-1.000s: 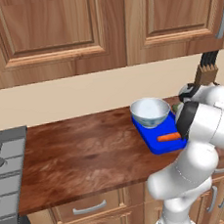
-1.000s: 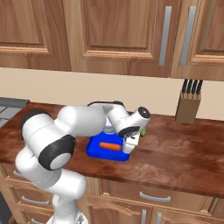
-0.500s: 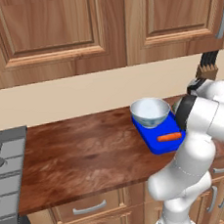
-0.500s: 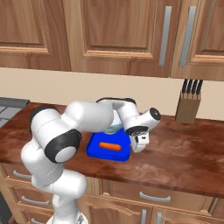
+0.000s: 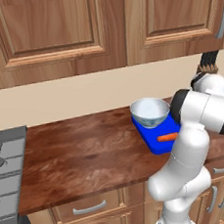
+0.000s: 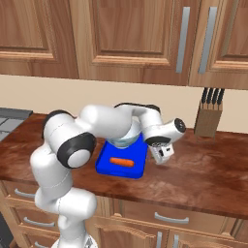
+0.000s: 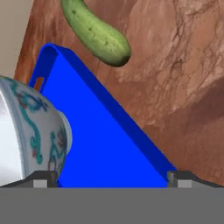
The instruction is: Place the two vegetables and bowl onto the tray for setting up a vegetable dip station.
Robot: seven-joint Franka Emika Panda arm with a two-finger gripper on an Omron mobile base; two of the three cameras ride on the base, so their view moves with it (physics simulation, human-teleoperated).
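Your end effector [image 6: 161, 156] hangs low over the wooden surface [image 5: 84, 151], just off the right-hand edge of the blue tray [image 6: 138, 164], its fingers spread wide and holding nothing. From the right base camera you can see it angled downward, with the white arm [image 6: 106, 123] arching over the tray behind it.

The bowl [image 5: 150, 112], white with a blue pattern, already stands on the tray, at the far end and to the left of your end effector. In the hand camera its patterned wall sits close beside the left fingertip [image 7: 41, 178], while the right fingertip [image 7: 183, 178] shows at the tray's outer rim, so the two tips straddle a bare stretch of blue.

The orange vegetable [image 6: 121, 162] lies flat on the tray's near half, to the left of your end effector and in front of the bowl.

The green vegetable [image 7: 96, 30] is the one still off the tray. In the hand camera it lies on the bare wood ahead of your fingers, just beyond the tray's rim and apart from it, its rounded end pointing toward the right of that view.

Farther to the right of your end effector, a knife block [image 6: 209, 118] stands against the back wall beneath the cabinets [image 6: 135, 38].
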